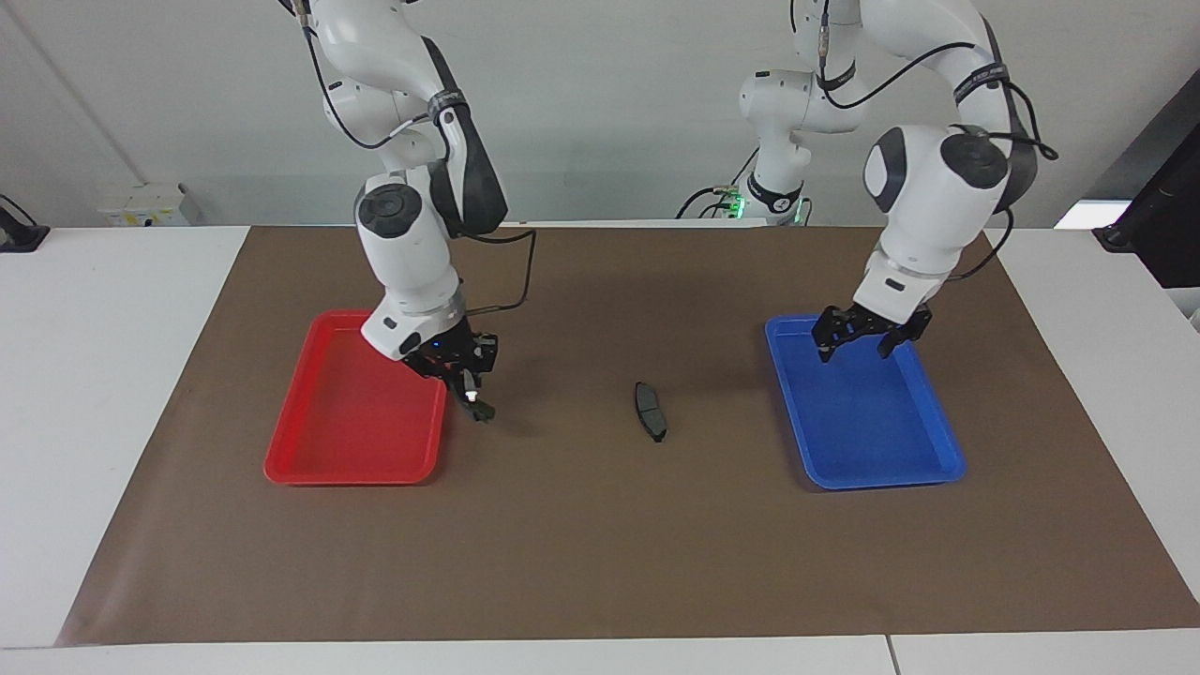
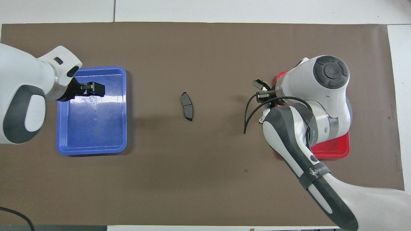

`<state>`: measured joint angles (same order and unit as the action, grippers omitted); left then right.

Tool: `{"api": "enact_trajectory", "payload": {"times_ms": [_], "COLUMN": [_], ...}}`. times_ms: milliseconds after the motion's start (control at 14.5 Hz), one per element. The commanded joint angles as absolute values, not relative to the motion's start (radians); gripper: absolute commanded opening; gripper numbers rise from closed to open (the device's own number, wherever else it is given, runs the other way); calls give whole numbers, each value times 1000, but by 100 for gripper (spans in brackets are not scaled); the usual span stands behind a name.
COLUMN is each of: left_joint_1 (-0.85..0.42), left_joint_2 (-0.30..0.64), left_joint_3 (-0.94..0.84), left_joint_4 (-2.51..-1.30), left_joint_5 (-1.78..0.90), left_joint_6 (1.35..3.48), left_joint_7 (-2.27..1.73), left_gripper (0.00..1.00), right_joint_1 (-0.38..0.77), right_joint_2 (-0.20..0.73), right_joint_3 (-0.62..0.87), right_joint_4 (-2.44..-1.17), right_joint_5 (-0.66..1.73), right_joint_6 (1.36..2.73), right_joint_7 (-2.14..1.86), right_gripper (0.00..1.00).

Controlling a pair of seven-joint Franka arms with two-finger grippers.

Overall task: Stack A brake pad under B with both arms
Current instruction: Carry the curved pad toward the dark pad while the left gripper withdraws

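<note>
The A brake pad [image 1: 650, 411] [image 2: 187, 106], short and dark, lies alone on the brown mat between the two trays. My left gripper [image 1: 854, 349] [image 2: 98, 89] hangs open over the blue tray [image 1: 881, 469] [image 2: 93, 134], holding nothing. My right gripper [image 1: 469, 386] [image 2: 263, 93] is shut on B [image 1: 480, 408] [image 2: 257, 84], the curved black pad with a white spot. B hangs above the mat, just off the edge of the red tray [image 1: 319, 450] [image 2: 330, 150] that faces the A pad. The right arm hides most of B from overhead.
The brown mat [image 1: 600, 544] covers most of the white table. Both trays hold nothing. A black object [image 1: 1162, 225] stands at the table's edge on the left arm's end.
</note>
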<state>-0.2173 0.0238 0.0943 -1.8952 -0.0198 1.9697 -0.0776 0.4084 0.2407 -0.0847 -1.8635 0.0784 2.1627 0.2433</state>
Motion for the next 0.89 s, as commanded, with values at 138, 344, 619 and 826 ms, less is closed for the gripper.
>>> {"api": "enact_trajectory", "payload": {"times_ms": [138, 344, 619, 826], "left_joint_1": [-106, -77, -74, -75], "left_joint_2": [11, 17, 6, -15], "left_joint_3": [84, 87, 89, 94], "left_joint_4": [-1692, -1615, -1578, -1592], "left_joint_5": [-15, -31, -32, -29], "left_joint_6": [1676, 1592, 1516, 1500], "left_joint_7": [99, 136, 166, 170], "left_gripper": [99, 99, 99, 99], "right_joint_1": [509, 572, 591, 607], "right_joint_2": [449, 511, 564, 632], "right_joint_3": [-86, -84, -37, -18], "right_joint_4": [-1591, -1525, -1494, -1431], "right_joint_5": [101, 101, 94, 89], "right_joint_6": [2106, 2115, 2164, 2166], "right_joint_7": [328, 356, 376, 382], "right_gripper": [0, 0, 0, 0]}}
